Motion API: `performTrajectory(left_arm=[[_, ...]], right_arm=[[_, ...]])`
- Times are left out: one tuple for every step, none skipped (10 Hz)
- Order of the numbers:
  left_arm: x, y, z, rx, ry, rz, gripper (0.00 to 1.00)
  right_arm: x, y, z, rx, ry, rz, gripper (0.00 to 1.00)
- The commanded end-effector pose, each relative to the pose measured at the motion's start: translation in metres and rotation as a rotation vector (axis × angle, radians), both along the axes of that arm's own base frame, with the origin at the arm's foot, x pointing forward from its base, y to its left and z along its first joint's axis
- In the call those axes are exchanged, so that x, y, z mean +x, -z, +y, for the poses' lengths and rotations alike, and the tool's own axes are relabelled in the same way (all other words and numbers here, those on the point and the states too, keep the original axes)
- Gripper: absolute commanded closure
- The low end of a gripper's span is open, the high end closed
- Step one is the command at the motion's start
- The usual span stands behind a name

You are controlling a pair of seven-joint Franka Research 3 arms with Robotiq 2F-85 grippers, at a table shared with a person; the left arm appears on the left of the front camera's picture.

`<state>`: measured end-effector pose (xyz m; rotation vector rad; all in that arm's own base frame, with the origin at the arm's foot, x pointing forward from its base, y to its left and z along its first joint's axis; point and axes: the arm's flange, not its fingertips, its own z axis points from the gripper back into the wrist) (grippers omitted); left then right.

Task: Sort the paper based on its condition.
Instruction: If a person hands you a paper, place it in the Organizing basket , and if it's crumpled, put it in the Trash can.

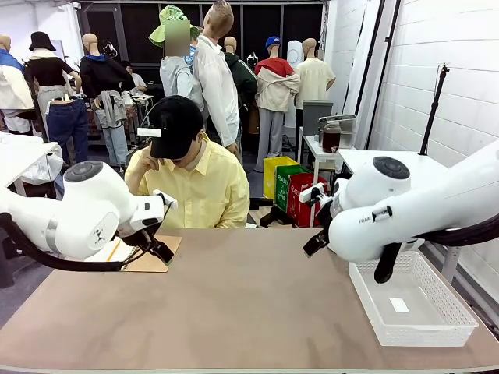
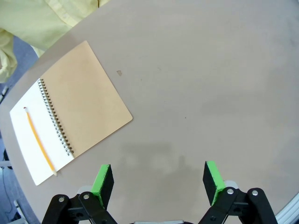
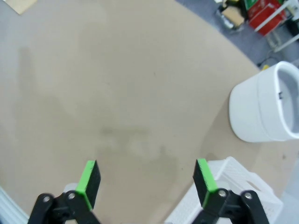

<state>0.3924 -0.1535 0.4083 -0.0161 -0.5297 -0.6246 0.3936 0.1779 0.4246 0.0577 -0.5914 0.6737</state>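
Brown surface (image 1: pixel 249 304) carries an open spiral notebook (image 1: pixel 152 257) at far left and a white mesh basket (image 1: pixel 365 300) at right edge.

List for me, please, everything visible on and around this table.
Brown table: one, brown, across the front view.
Spiral-bound notebook with brown cover: one, brown and white, open, table's far left.
Yellow pencil: one, yellow, on the notebook's white page.
White mesh plastic basket: one, white, table's right edge.
Person in yellow shirt: one, seated at far side.
Left gripper: one, black, green pads, open near the notebook.
Right gripper: one, black, green pads, open near the basket.
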Motion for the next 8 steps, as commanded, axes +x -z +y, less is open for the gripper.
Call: performTrajectory(left_arm=[[-0.003,-0.033,0.006,0.012,0.001,0.017,0.00],[-0.003,-0.047,0.010,0.015,-0.004,0.015,0.00],[-0.004,-0.062,0.012,0.020,-0.005,0.014,0.00],[-0.007,-0.080,0.014,0.026,-0.001,0.016,0.00],[-0.010,-0.097,0.018,0.029,-0.006,0.010,0.00],[-0.014,-0.113,0.020,0.040,-0.017,-0.005,0.00],[-0.018,-0.128,0.022,0.048,-0.023,-0.016,0.00],[-0.023,-0.138,0.025,0.052,-0.028,-0.027,0.00]], right_arm=[[0.002,-0.026,-0.009,0.027,-0.056,0.034,0.00],[0.001,-0.036,-0.008,0.039,-0.075,0.040,0.00],[0.001,-0.048,-0.008,0.047,-0.095,0.039,0.00],[-0.002,-0.062,-0.008,0.050,-0.117,0.043,0.00],[-0.003,-0.075,-0.007,0.056,-0.135,0.036,0.00],[-0.006,-0.087,-0.007,0.063,-0.151,0.028,0.00],[-0.008,-0.097,-0.008,0.078,-0.166,0.018,0.00],[-0.011,-0.108,-0.008,0.096,-0.173,0.002,0.00]])
